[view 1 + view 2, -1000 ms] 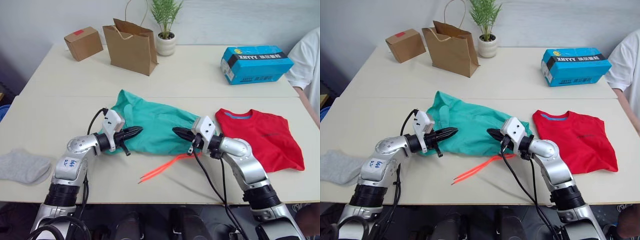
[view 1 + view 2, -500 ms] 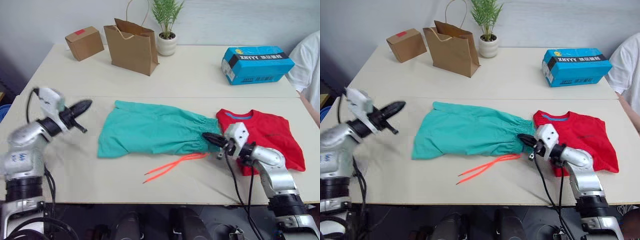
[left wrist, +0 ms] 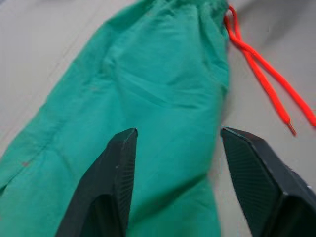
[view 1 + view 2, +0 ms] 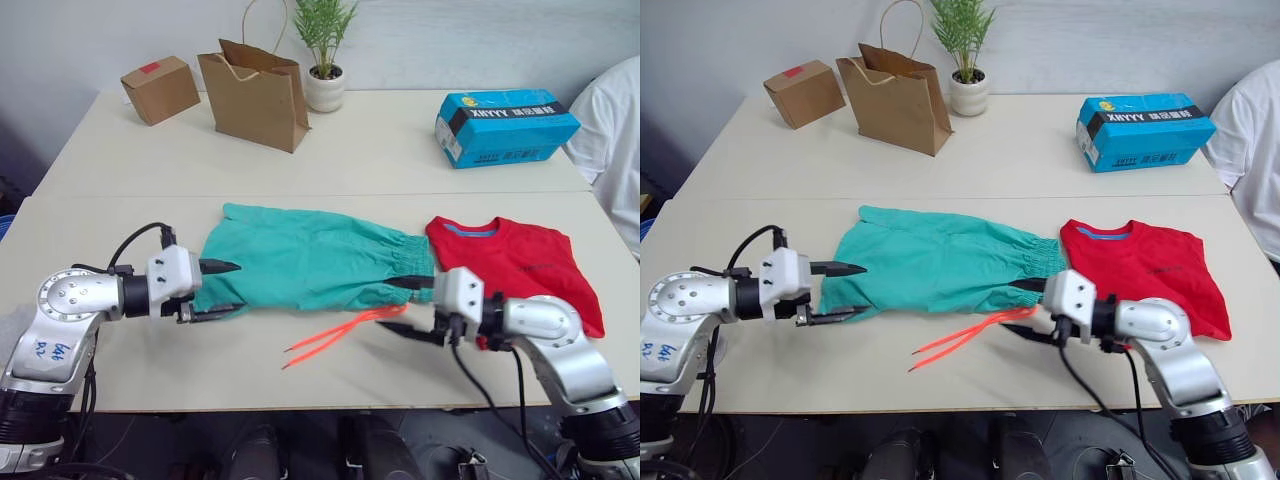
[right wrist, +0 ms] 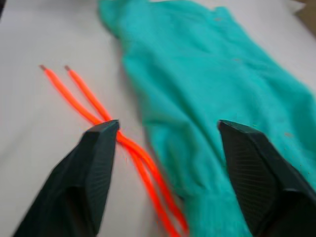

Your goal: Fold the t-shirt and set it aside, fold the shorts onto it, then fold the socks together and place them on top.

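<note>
The teal shorts (image 4: 310,262) lie spread flat at the table's middle, waistband to the right, and the orange drawstring (image 4: 338,332) trails toward the front edge. The folded red t-shirt (image 4: 520,265) lies just right of them. My left gripper (image 4: 219,290) is open at the shorts' left leg end, and in the left wrist view teal fabric (image 3: 163,98) lies between its fingers. At the waistband my right gripper (image 4: 405,307) is open, one finger by the fabric and one over the drawstring (image 5: 98,113). The socks are partly hidden behind my left arm.
Along the table's back stand a small cardboard box (image 4: 160,88), a brown paper bag (image 4: 255,95), a potted plant (image 4: 322,75) and a blue box (image 4: 505,125). A person's white sleeve (image 4: 615,130) is at the right edge.
Both grippers were shut near the bunched shorts, then swung apart. Now the shorts lie flat and both grippers are open at the shorts' two ends. The camera has shifted slightly.
</note>
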Controlling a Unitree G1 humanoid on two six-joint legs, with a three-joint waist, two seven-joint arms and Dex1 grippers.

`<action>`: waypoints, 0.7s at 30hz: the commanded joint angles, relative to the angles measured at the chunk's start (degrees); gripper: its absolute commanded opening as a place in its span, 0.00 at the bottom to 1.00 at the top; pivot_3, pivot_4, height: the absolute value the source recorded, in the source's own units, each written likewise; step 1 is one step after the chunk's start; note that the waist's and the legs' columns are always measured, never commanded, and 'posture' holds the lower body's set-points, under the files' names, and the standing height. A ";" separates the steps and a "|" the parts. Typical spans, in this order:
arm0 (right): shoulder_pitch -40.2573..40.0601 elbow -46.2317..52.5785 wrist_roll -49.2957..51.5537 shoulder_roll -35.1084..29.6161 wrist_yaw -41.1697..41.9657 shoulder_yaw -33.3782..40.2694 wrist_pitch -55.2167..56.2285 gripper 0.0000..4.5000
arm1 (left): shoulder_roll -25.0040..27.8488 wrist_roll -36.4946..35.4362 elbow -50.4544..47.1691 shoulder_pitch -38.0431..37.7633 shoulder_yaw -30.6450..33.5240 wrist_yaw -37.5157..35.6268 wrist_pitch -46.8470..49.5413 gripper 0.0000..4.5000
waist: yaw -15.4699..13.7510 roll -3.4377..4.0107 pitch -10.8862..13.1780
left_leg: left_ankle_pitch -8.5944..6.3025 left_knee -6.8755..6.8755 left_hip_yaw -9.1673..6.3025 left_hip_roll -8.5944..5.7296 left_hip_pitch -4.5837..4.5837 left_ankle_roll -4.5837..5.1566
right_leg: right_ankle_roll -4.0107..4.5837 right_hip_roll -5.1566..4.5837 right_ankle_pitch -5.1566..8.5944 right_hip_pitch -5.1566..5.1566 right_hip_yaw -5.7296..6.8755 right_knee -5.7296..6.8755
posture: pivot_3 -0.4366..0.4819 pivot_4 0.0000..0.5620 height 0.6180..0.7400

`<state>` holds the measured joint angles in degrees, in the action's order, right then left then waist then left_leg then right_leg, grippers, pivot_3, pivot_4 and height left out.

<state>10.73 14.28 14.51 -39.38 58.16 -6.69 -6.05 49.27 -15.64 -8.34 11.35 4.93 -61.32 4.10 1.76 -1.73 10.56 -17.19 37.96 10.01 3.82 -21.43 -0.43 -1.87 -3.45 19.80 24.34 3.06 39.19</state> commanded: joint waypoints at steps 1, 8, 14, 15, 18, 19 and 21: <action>2.03 -0.29 -5.86 1.83 -4.00 -2.83 1.13 1.00 | -0.65 5.02 0.95 0.25 -2.87 1.76 -4.04 0.94 | -0.06 0.00 0.00 | 0.00 0.00 0.00 0.00 -0.01 0.01 | 0.00 0.00 0.00 0.00 0.00 0.00 | 0.48 0.27 1.00; 6.48 -5.07 -12.45 6.07 -8.09 -6.99 2.93 1.00 | -3.64 12.82 7.69 3.10 -7.06 7.27 -6.77 0.94 | -0.09 -0.01 0.00 | 0.00 0.00 0.00 0.02 -0.03 0.02 | 0.00 0.01 0.00 0.03 0.01 0.00 | 0.48 0.27 1.00; 8.80 -10.45 -16.42 7.15 -9.97 -8.40 5.01 0.91 | -6.64 18.40 15.54 7.37 -9.35 12.58 -8.94 0.95 | -0.15 -0.03 -0.02 | 0.01 0.04 0.01 0.00 -0.02 0.05 | 0.00 -0.01 0.00 0.00 0.02 0.02 | 0.48 0.27 1.00; 9.00 -11.03 -16.72 7.38 -10.39 -8.44 5.61 0.86 | -7.07 18.07 16.39 7.57 -9.46 12.49 -8.83 0.95 | -0.15 -0.03 -0.02 | 0.01 0.07 0.01 0.00 0.03 0.05 | 0.00 -0.02 0.00 -0.04 0.02 0.05 | 0.48 0.27 1.00; 9.47 -11.51 -16.56 7.45 -10.28 -8.10 6.35 0.64 | -7.55 15.19 15.72 6.65 -8.95 10.52 -7.42 0.82 | -0.10 -0.02 -0.03 | 0.01 0.06 0.01 0.01 0.23 0.06 | 0.00 -0.02 0.00 -0.22 0.02 0.05 | 0.48 0.27 1.00; 9.55 -11.68 -16.49 7.26 -10.05 -7.98 6.57 0.56 | -7.16 13.98 14.78 5.81 -8.95 8.94 -6.29 0.75 | -0.09 -0.02 -0.03 | 0.01 0.06 0.01 0.01 0.23 0.05 | 0.00 -0.02 0.00 -0.22 0.02 0.05 | 0.48 0.27 1.00; 9.73 -12.45 -16.42 6.88 -9.93 -7.53 7.26 0.40 | -5.77 10.68 10.80 2.06 -9.09 5.20 -1.54 0.61 | 0.04 -0.02 -0.03 | 0.01 0.05 0.00 0.02 0.22 0.05 | 0.00 -0.02 0.00 -0.22 0.03 0.06 | 0.48 0.27 1.00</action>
<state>19.94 1.67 -1.90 -32.07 48.21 -15.31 0.08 42.23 -3.68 4.33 16.27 -3.09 -52.79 -0.80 1.80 -1.74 10.53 -17.19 37.99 10.01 3.84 -21.19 -0.40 -1.86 -3.47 19.80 24.12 3.08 39.24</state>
